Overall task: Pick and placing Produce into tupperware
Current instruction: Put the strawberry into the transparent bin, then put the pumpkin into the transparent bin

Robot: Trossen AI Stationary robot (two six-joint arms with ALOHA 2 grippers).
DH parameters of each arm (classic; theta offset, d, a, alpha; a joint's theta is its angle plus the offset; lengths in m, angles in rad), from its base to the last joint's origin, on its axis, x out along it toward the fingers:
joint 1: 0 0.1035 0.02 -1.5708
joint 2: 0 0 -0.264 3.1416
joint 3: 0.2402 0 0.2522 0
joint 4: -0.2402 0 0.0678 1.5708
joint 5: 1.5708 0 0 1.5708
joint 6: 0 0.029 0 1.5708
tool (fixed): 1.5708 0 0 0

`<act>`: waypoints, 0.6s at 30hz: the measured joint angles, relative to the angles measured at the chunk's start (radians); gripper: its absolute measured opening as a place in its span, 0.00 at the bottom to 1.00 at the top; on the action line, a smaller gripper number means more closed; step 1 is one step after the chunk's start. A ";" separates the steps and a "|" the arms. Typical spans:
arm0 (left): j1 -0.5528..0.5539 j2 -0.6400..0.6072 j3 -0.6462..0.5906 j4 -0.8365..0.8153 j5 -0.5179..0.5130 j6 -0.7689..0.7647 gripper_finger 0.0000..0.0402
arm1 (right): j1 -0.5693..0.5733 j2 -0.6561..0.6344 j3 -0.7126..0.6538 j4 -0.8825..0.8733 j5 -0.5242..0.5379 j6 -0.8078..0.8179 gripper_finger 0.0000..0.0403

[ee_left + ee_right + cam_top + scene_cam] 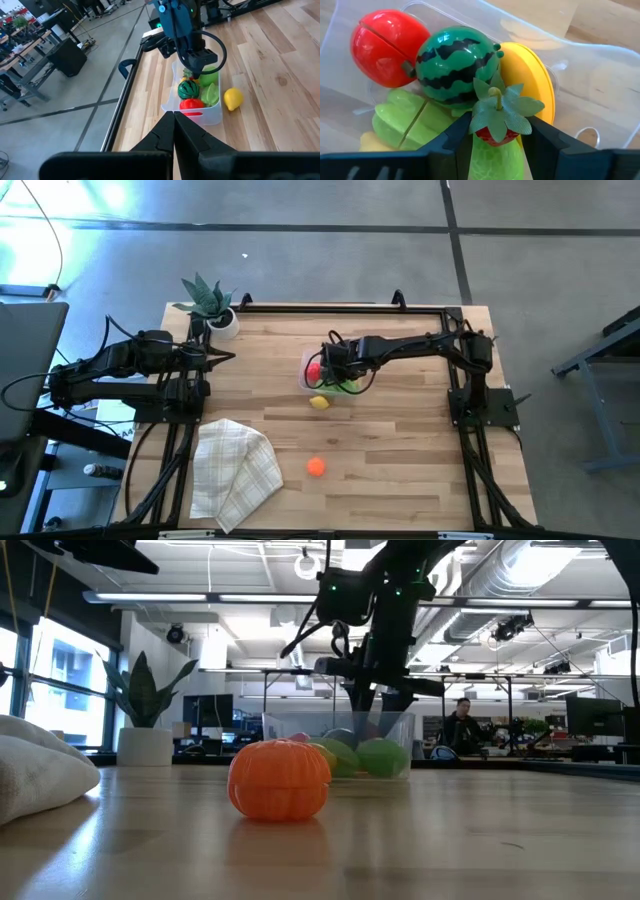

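high view: right gripper (330, 367) hangs over the tupperware (306, 383); lemon (319, 402) just beside it, orange (316, 467) well apart. left gripper (222, 358) waits, pinched together. right wrist view: jaws narrow, gripping a strawberry (496, 131) above the watermelon (456, 63); lower it into the free gap before letting go.

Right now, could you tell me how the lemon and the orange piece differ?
The lemon is yellow and lies right beside the tupperware; the orange piece is orange and sits alone, well away from it, nearer the cloth. Both are still on the table, outside the container.
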 joint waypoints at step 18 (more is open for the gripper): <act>0.000 0.000 0.000 0.000 0.000 0.000 0.00 | 0.000 -0.003 0.000 0.007 0.002 -0.064 0.51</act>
